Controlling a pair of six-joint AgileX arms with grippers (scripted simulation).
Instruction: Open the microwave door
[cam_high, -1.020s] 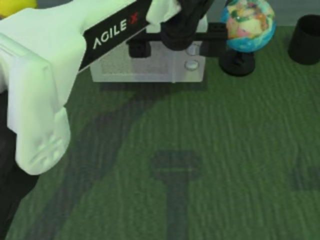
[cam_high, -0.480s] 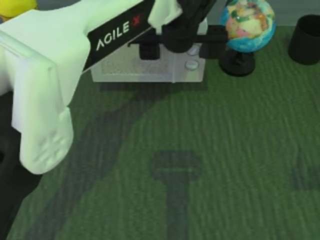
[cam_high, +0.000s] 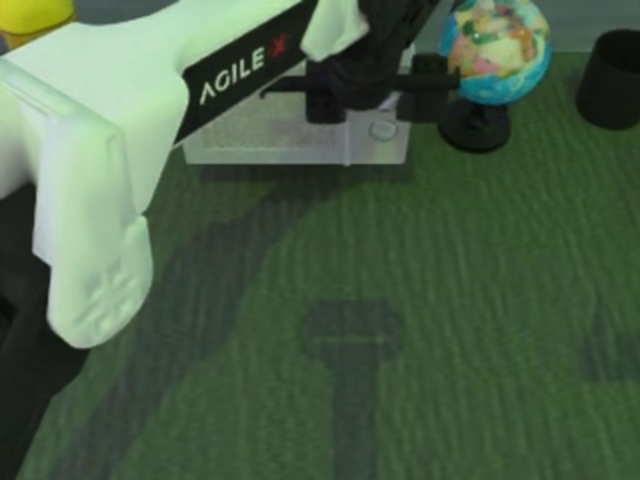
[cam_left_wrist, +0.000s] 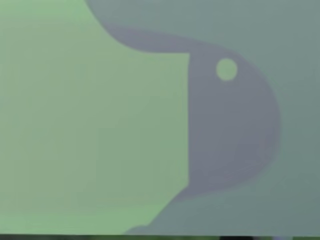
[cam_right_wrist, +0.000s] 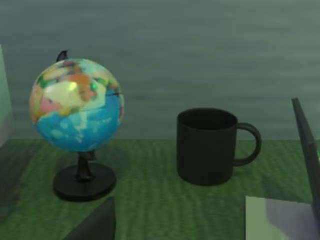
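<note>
The off-white microwave (cam_high: 300, 140) stands at the back of the table, largely covered by my left arm. Its door (cam_high: 265, 132) with the speckled grey window faces the front, and one silver knob (cam_high: 381, 130) shows on the narrow panel to the right. My left gripper (cam_high: 375, 92) hovers over the microwave's top front edge near the knob panel, with its dark fingers (cam_high: 325, 103) spread apart and holding nothing. A pale surface (cam_left_wrist: 90, 125) of the microwave fills the left wrist view at close range. My right gripper (cam_right_wrist: 205, 212) is open and out of the top view.
A colourful globe (cam_high: 495, 50) on a black stand sits just right of the microwave, also close in the right wrist view as the globe (cam_right_wrist: 75, 105). A black mug (cam_high: 610, 65) stands farther right. A yellow object (cam_high: 30, 15) is at the back left corner.
My left arm has swung to the right along the microwave's front. The gripper's left finger has travelled right toward the knob panel, so the gap between the fingers looks narrower.
</note>
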